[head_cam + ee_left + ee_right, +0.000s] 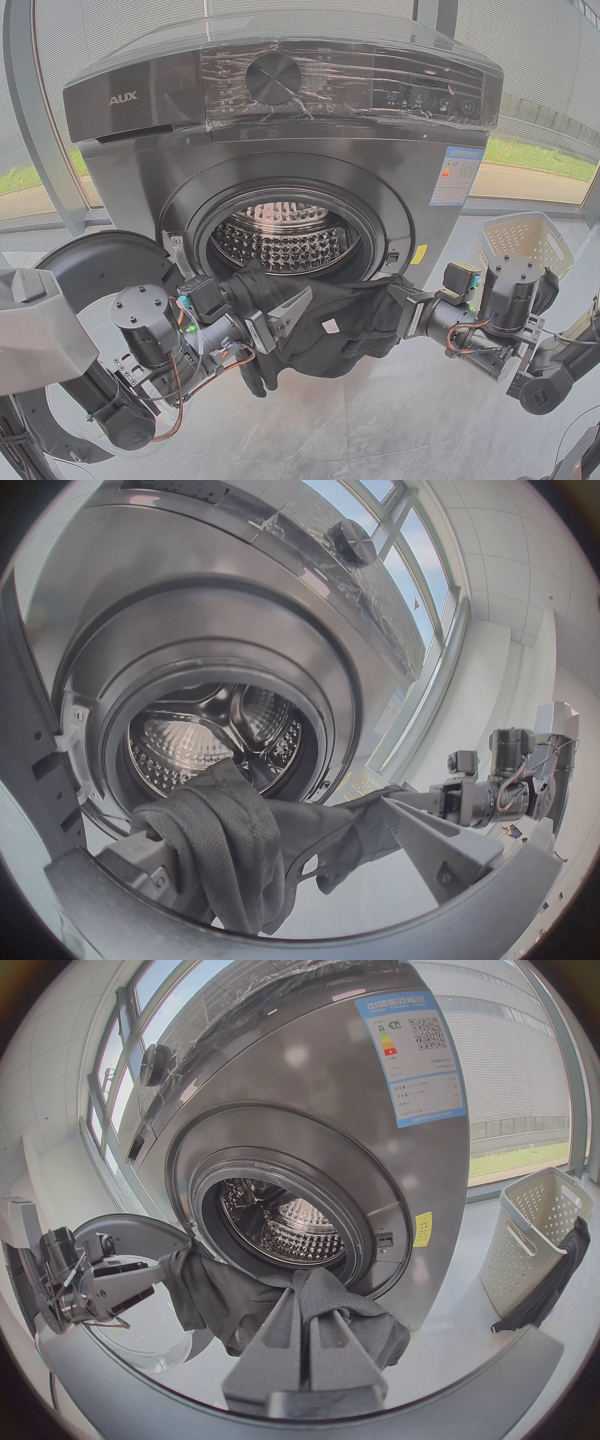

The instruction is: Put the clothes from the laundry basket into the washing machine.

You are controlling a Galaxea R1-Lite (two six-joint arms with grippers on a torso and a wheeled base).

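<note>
Left gripper (290, 322): jaws are seen spread wide in its wrist view, with the dark mesh shirt (337, 325) draped over one finger rather than pinched. Whether the fabric is hooked there or only resting cannot be confirmed, since the cloth hides that finger.

Right gripper (310, 1319): clamped on the other end of the shirt, with a fold pinched between its closed fingers.

The shirt is spanned between the two grippers and sags in the middle. Its upper edge is laid against the lower lip of the drum (281, 240) opening, directly ahead of both grippers. The two-point hold is judged to be there to keep the bulk off the floor and lined up with the opening, so it can be pushed in as one bundle.

The washing machine (281, 144) door (100, 262) is swung fully open on the left gripper's outer side, so the path ahead is not blocked. The drum appears to hold no laundry.

The laundry basket (528, 240) is set on the floor beyond the right gripper, on its outer side. A second dark garment (556, 1285) is hung over the basket's rim, so at least one more item is left to load.

Risk: if the drape on the left finger slips, that end will likely drop short of the opening.
</note>
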